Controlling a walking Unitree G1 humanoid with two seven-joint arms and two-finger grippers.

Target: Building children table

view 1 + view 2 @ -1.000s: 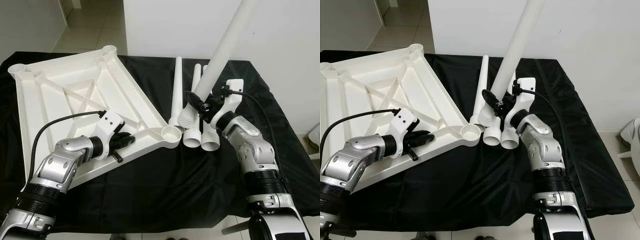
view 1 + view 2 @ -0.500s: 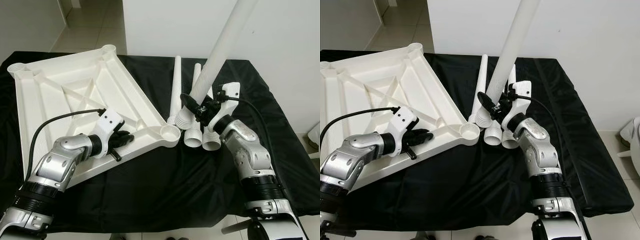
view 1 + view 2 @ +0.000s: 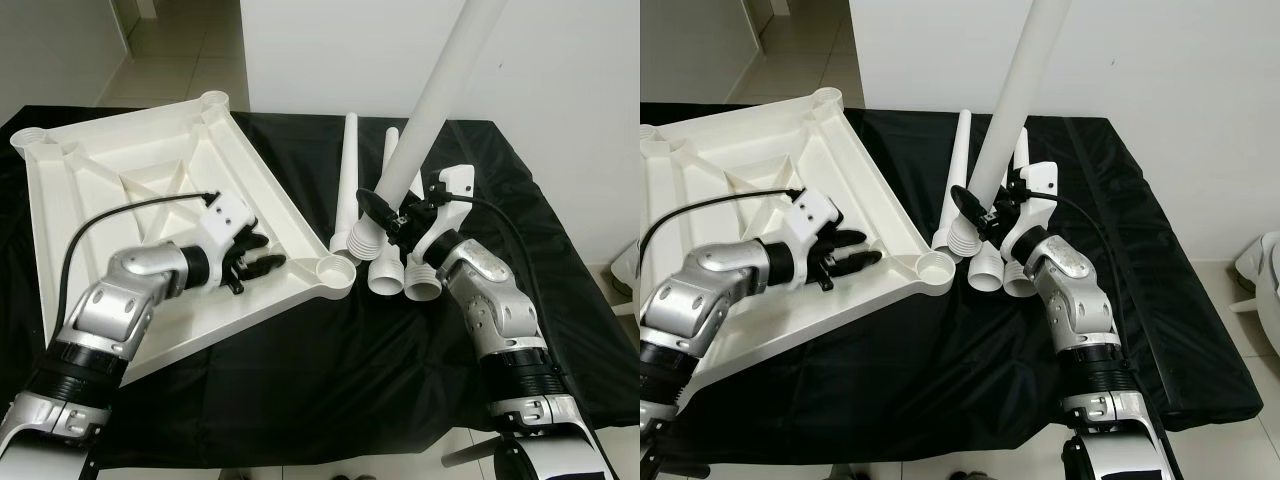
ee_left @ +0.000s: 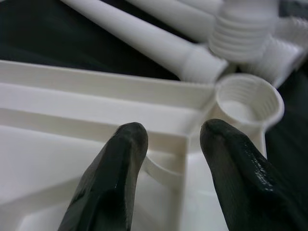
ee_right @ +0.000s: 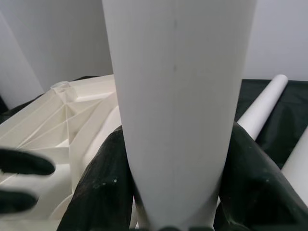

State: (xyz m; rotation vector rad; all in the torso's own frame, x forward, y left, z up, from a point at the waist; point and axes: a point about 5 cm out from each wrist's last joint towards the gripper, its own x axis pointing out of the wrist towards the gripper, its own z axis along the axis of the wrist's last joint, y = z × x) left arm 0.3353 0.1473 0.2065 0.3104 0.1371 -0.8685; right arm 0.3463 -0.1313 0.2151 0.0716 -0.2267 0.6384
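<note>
Leg (image 3: 432,90) top cut off, clenched in right pincer (image 3: 392,214), left pincer (image 3: 250,263) released over tabletop (image 3: 130,180).

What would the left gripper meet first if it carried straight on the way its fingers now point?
Probably the threaded corner socket of the upturned tabletop; the left gripper points at it, fingers open, though depth is uncertain.
</note>
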